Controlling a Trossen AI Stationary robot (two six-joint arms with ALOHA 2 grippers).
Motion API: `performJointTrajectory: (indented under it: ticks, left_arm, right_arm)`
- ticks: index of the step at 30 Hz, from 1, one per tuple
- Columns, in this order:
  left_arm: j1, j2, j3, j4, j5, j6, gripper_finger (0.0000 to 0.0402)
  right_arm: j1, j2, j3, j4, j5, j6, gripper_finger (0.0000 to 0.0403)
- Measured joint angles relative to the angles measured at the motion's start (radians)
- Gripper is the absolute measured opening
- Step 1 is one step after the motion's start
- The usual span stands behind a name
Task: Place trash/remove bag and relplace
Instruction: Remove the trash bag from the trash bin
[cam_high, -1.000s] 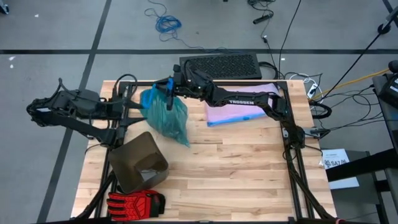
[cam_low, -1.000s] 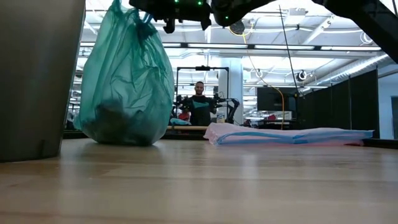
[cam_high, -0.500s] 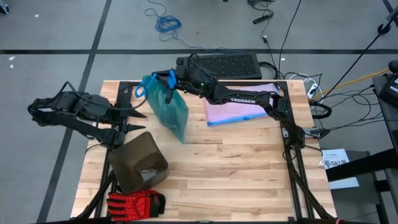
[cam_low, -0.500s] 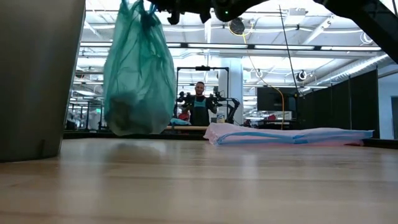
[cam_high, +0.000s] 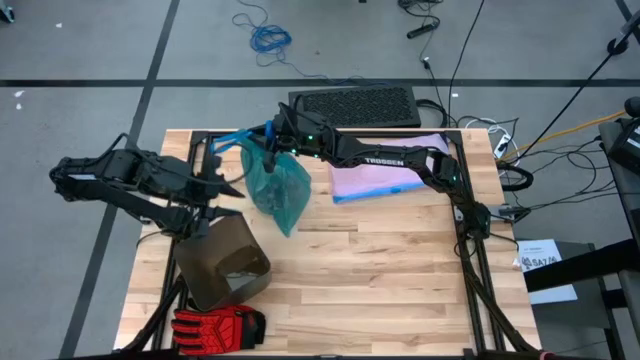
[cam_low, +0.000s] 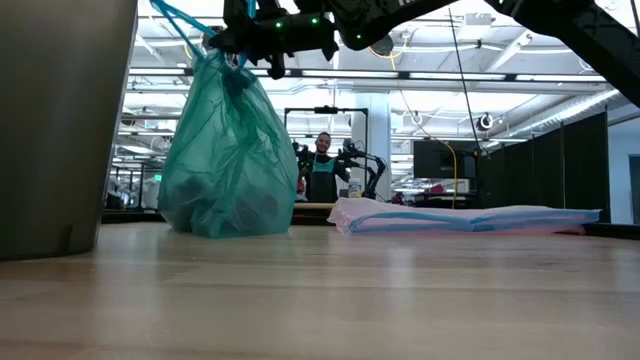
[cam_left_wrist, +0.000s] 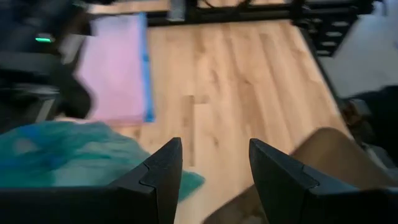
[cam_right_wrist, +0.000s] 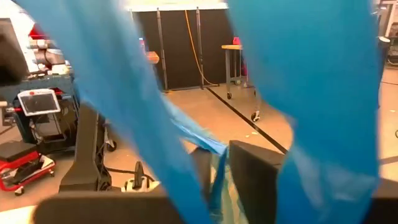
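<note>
the right gripper (cam_high: 272, 138) reaches over the far left part of the table (cam_high: 400, 270), right at the gathered top of the bag (cam_high: 276, 182). the bag hangs below it with its bottom on the wood, leaning toward the near side. in the high view a blue drawstring (cam_high: 232, 140) runs out from the gripper toward the left arm. the low view shows the loops (cam_low: 185, 18) rising past the fingers and the bag (cam_low: 228, 165) bulging, full, resting on the table top (cam_low: 320, 300). the right wrist view is filled with blurred blue loops (cam_right_wrist: 311, 93) draped across the fingers; whether those fingers pinch the loop or stand slightly apart, i cannot tell from any view.

the left gripper (cam_high: 228, 187) sits just beside the bag, on the side away from the right arm, not touching it. its wrist view shows the two fingers (cam_left_wrist: 163, 174) spread apart with nothing between them, the teal bag (cam_left_wrist: 81, 152) off one finger and the bin (cam_left_wrist: 323, 155) off the other. beyond its fingertips lies the lilac bag (cam_left_wrist: 115, 68), flat on the wood.

the high view shows the bin (cam_high: 222, 260) nearer than the left gripper, and a glove (cam_high: 218, 325) by the near table edge. only the low view shows a person (cam_low: 322, 170) standing far behind the table.
</note>
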Motion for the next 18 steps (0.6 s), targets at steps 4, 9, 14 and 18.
performJointTrajectory:
  ticks: [4,9,14,18]
  left_arm:
    - [0.0,0.012,0.0,0.025,0.043,0.001,0.018]
    - [0.0,0.012,0.0,0.034,0.043,0.003,0.018]
    - [0.0,0.012,0.0,0.04,0.043,0.027,0.018]
    - [-0.007,0.012,0.0,0.056,0.055,0.052,0.018]
  right_arm:
    - [0.009,0.0,0.0,0.011,-0.006,-0.016,0.0126]
    - [0.025,0.0,0.0,0.046,-0.006,-0.016,0.0216]
    - [0.038,0.0,0.0,0.201,-0.005,-0.016,0.027]
    - [0.046,-0.001,0.0,0.312,-0.005,-0.016,0.0284]
